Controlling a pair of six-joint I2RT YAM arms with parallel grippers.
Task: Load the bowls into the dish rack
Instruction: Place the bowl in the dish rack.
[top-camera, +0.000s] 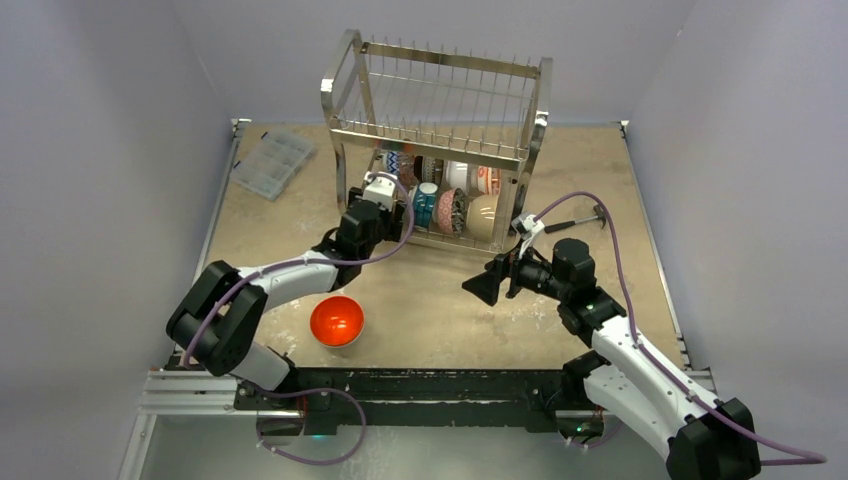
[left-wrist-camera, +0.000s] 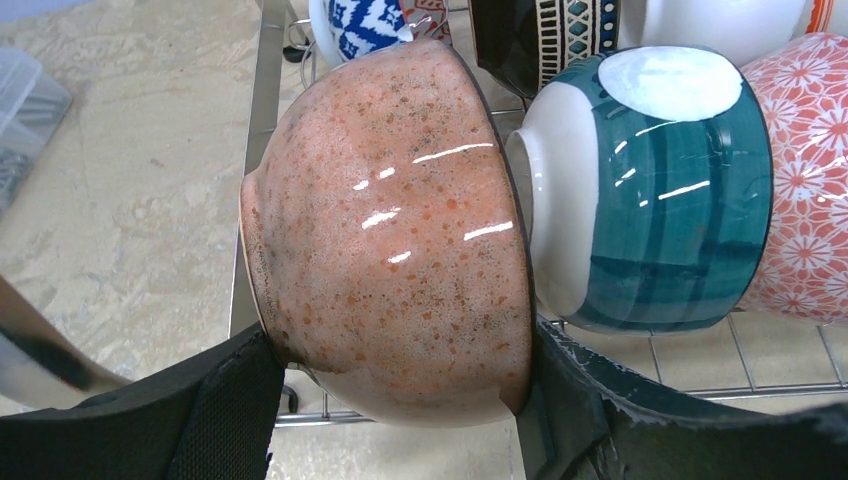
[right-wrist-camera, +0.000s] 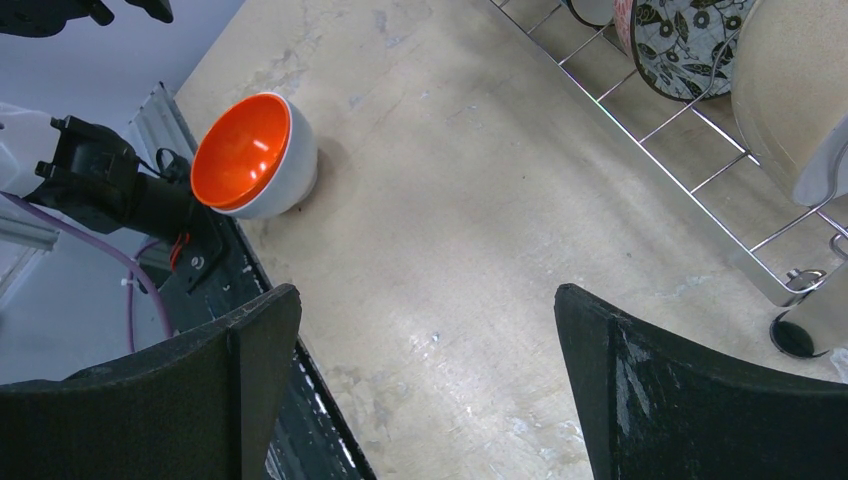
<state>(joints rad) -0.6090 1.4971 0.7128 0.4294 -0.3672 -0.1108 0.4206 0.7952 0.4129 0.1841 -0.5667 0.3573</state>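
Note:
The steel dish rack (top-camera: 436, 100) stands at the back middle, with several bowls on edge in its lower tier. My left gripper (top-camera: 398, 212) is at the rack's left end, shut on a speckled orange-brown bowl (left-wrist-camera: 390, 230). That bowl is on edge over the lower tier's wires, beside a teal bowl (left-wrist-camera: 660, 190). In the left wrist view the gripper (left-wrist-camera: 397, 350) has one finger on each side of the bowl. An orange-inside white bowl (top-camera: 337, 320) sits on the table, and shows in the right wrist view (right-wrist-camera: 250, 150). My right gripper (top-camera: 490, 285) (right-wrist-camera: 430, 380) is open and empty above the table.
A flat clear plastic box (top-camera: 272, 162) lies at the back left. A small dark tool (top-camera: 575, 222) lies right of the rack. In the rack are a red flower-patterned bowl with a black-and-white floral inside and a beige bowl.

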